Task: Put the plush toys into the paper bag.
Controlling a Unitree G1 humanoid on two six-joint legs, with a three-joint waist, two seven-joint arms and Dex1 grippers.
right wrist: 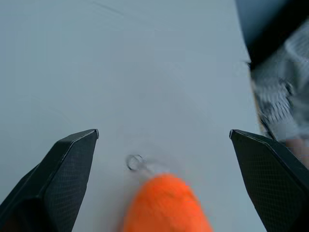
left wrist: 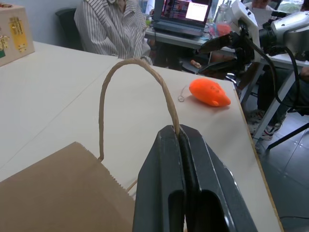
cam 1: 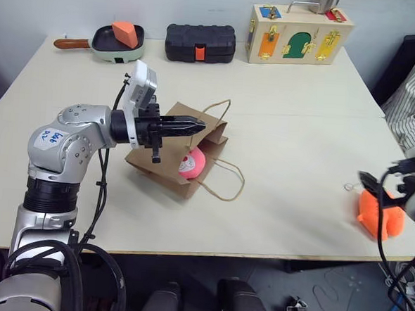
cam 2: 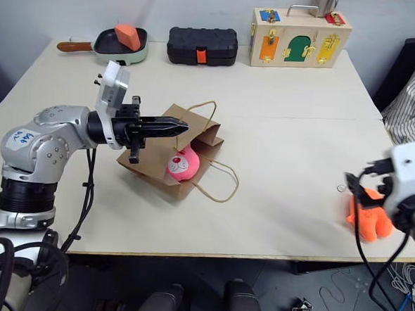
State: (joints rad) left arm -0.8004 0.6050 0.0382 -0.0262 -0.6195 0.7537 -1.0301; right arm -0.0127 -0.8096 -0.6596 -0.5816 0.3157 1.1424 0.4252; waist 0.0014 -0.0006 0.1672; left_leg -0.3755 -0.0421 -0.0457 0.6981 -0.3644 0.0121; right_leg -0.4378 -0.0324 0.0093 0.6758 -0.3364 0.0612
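Right wrist view is showing my right hand (right wrist: pixel 164 140) spread wide over the orange plush toy (right wrist: pixel 166 205), which is sitting at the lower right of the left eye frame near the surface (cam 1: pixel 293 132) edge. It's looking like a soft, squishy blob, light I'd guess, with a thin key ring (right wrist: pixel 135 162) poking off one end, so I'm planning to pinch the fat middle, not the ring. My left hand (cam 1: pixel 195 126) is clamping one loop handle (left wrist: pixel 130 92) of the paper bag (cam 1: pixel 168 168) at frame centre, holding its mouth up. The pink bear toy (cam 1: pixel 191 164) is already lying in that opening. The bag seems thin and crumply.
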